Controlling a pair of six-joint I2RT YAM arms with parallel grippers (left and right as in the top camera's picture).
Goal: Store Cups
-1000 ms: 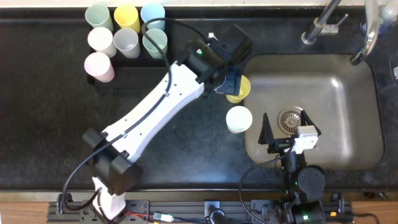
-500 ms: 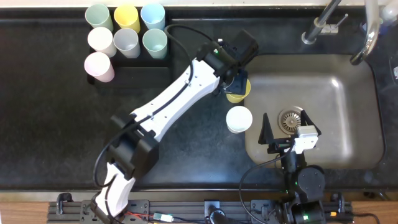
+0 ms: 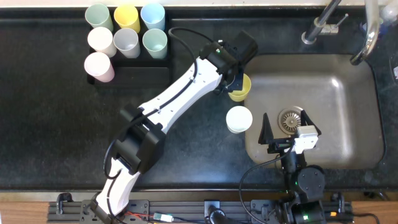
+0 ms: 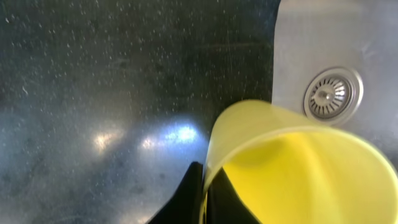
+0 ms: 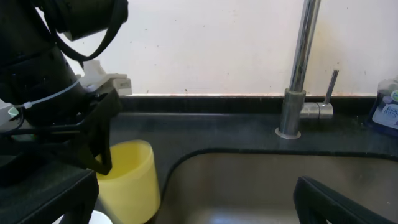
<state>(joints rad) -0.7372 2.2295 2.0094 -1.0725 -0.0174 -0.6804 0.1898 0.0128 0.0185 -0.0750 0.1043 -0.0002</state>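
Note:
A yellow cup (image 3: pixel 240 88) stands on the dark counter at the sink's left rim. My left gripper (image 3: pixel 236 77) has come across from the left, and in the left wrist view the left gripper (image 4: pixel 203 188) is shut on the yellow cup (image 4: pixel 292 174), pinching its rim wall. A white cup (image 3: pixel 239 119) stands just in front of it. Several pastel cups (image 3: pixel 127 30) are grouped at the back left, with a pink cup (image 3: pixel 99 66) at their front. My right gripper (image 3: pixel 287 128) stands open over the sink's near side with nothing in it. The right wrist view shows the yellow cup (image 5: pixel 129 179) beside the left arm.
The steel sink (image 3: pixel 348 93) with its drain (image 3: pixel 291 119) takes up the right side, and a faucet (image 3: pixel 323 22) stands behind it. The black counter (image 3: pixel 56 130) stretches left of the sink. A blue bottle (image 5: pixel 388 106) stands at the far right.
The left arm has stretched further toward the sink and its gripper has settled onto the yellow cup's rim. The cups and the right arm have kept their places.

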